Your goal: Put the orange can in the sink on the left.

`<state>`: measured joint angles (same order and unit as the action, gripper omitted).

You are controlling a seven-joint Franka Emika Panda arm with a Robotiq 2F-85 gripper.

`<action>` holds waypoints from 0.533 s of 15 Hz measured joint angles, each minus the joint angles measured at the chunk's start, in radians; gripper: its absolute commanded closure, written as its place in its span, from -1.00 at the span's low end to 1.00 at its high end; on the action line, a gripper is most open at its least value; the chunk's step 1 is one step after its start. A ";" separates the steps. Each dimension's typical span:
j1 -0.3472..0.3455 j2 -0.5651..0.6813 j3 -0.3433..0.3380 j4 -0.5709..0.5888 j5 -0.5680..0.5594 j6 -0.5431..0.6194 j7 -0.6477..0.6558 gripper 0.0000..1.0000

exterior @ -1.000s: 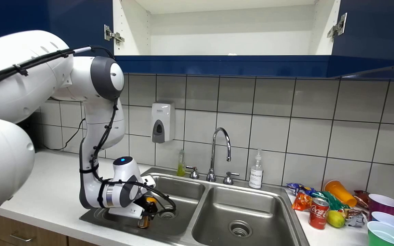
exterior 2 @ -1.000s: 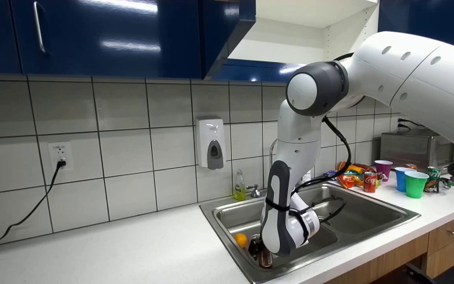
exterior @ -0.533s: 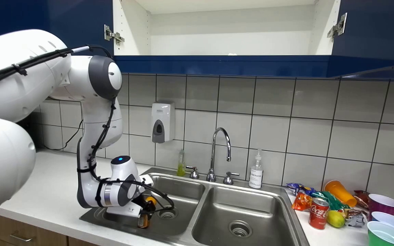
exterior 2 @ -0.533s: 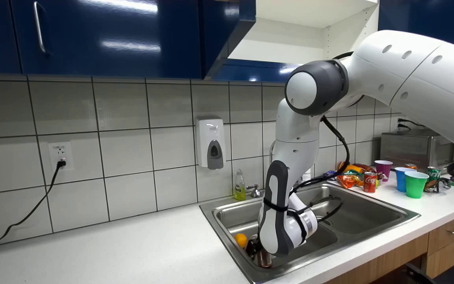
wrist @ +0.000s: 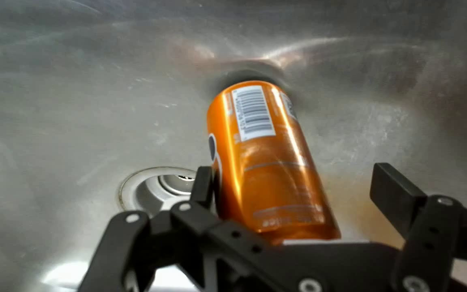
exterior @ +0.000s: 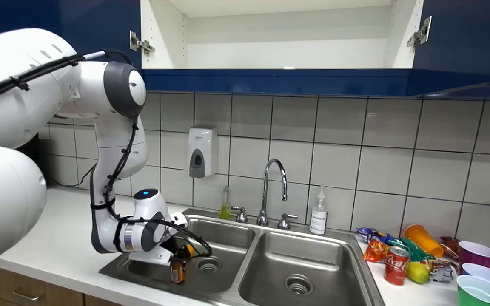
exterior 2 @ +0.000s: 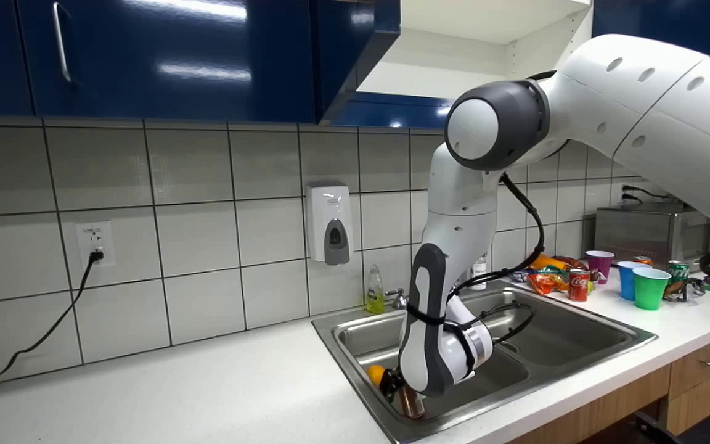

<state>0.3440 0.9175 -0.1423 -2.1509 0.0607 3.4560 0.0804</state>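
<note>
The orange can [wrist: 266, 162] is in the left basin [exterior: 223, 272] of the steel sink. It also shows low in the basin in both exterior views, orange-brown [exterior: 178, 272] and slightly tilted [exterior 2: 412, 402]. My gripper [wrist: 294, 188] is open around the can. In the wrist view the left finger is against or very near the can's side, and a wide gap separates the right finger from it. The can's near end is partly hidden behind the gripper body. The gripper is dark and small at the can's upper part in an exterior view [exterior 2: 392, 383].
An orange round fruit [exterior 2: 375, 374] lies in the same basin beside the gripper. A divider separates the right basin [exterior: 321, 272]. The faucet [exterior: 266, 191] and soap bottles [exterior: 319, 214] stand behind. A Coca-Cola can [exterior: 396, 265], snack bags and cups [exterior: 483, 293] are on the right counter.
The arm and gripper have moved up and slightly to the left in both exterior views. More of the can shows below the gripper; its lower end stays about in place.
</note>
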 measured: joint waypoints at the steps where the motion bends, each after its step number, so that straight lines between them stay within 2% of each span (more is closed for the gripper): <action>1: 0.000 -0.003 0.000 -0.004 0.001 0.000 0.000 -1.00; 8: 0.000 -0.029 0.000 -0.035 0.024 0.000 0.000 -1.00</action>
<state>0.3441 0.8887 -0.1424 -2.1859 0.0850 3.4561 0.0804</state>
